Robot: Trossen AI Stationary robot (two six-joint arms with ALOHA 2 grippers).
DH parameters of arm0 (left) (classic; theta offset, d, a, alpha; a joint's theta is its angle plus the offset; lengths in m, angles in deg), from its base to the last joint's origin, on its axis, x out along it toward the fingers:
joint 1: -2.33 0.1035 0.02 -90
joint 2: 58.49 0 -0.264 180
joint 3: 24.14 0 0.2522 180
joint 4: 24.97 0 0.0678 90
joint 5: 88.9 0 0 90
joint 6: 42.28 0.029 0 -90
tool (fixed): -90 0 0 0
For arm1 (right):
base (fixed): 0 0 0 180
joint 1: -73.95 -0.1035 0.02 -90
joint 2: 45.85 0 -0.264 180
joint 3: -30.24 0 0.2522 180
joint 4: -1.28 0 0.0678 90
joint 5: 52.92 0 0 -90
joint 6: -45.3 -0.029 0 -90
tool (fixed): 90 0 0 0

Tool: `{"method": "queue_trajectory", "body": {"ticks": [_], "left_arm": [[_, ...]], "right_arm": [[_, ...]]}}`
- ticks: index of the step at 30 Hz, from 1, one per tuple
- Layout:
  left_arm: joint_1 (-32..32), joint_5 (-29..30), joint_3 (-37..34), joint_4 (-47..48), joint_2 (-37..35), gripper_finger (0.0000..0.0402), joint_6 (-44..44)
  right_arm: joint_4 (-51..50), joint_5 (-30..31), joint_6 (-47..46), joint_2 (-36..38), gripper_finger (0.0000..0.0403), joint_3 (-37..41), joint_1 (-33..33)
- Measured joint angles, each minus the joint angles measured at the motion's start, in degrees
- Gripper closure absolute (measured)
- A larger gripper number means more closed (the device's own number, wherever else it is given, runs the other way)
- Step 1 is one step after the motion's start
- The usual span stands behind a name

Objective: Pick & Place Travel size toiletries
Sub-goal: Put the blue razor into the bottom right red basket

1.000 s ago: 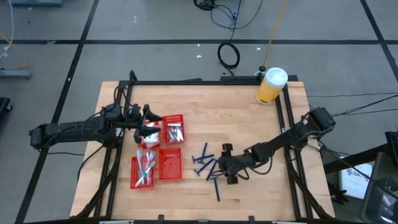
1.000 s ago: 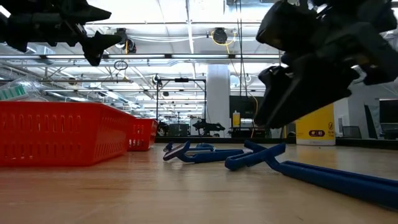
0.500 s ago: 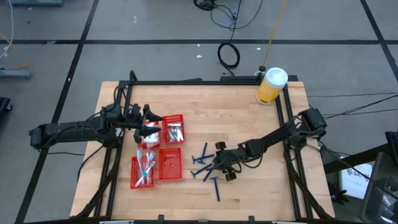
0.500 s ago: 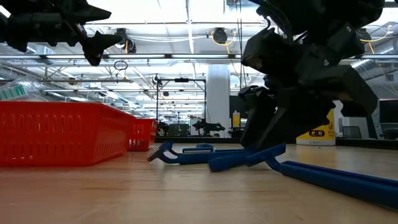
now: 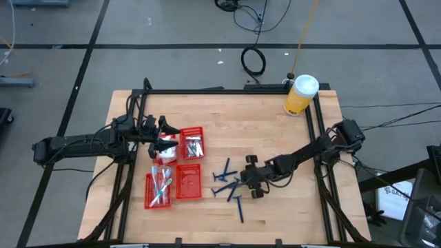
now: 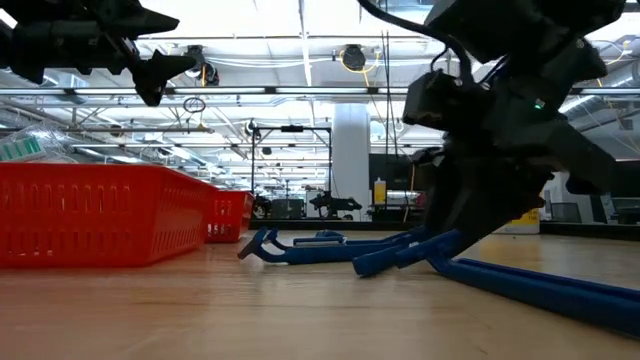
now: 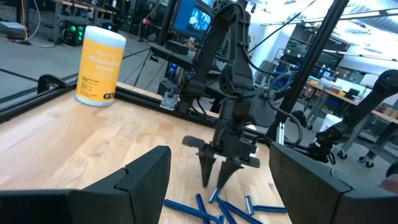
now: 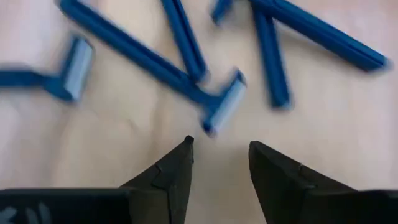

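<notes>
The yellow jar [image 7: 100, 65] at the table's far corner carries white lettering reading "disinfecting wipes" in the left wrist view; a smaller mark beneath it is too small to read.

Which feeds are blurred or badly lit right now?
Right wrist view: the razors smear with motion blur beyond the open right gripper. Low view: bright ceiling lights leave that arm a dark silhouette. High view: evenly lit, sharp.

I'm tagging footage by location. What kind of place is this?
Probably an industrial robotics lab: a framed wooden table on open concrete floor, workstation monitors behind, overhead ceiling trusses.
</notes>
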Motion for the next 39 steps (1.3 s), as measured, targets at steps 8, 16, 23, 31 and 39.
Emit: {"method": "queue_trajectory", "body": {"ticks": [8, 16, 23, 31, 39], "left_arm": [[0.0, 0.0, 0.0, 0.0, 0.0, 0.0133, -1.6], [0.0, 0.0, 0.0, 0.0, 0.0, 0.0133, -3.2], [0.0, 0.1, 0.0, 0.0, 0.0, 0.0133, -3.2], [0.0, 0.1, 0.0, 0.0, 0.0, 0.0133, -3.3], [0.0, 0.2, 0.0, 0.0, 0.0, 0.0133, -3.2]], "right_arm": [[7.9, 2.0, 1.4, 2.0, 0.0263, 0.1, 0.1], [10.3, -0.7, 0.8, -1.4, 0.0261, 0.1, 0.0], [10.3, -0.6, 0.4, -1.5, 0.0270, 0.1, 0.0], [9.9, -0.7, -3.0, -1.5, 0.0323, 0.1, 0.0], [8.9, -0.7, -3.8, -1.5, 0.0396, 0.1, 0.0]]}}
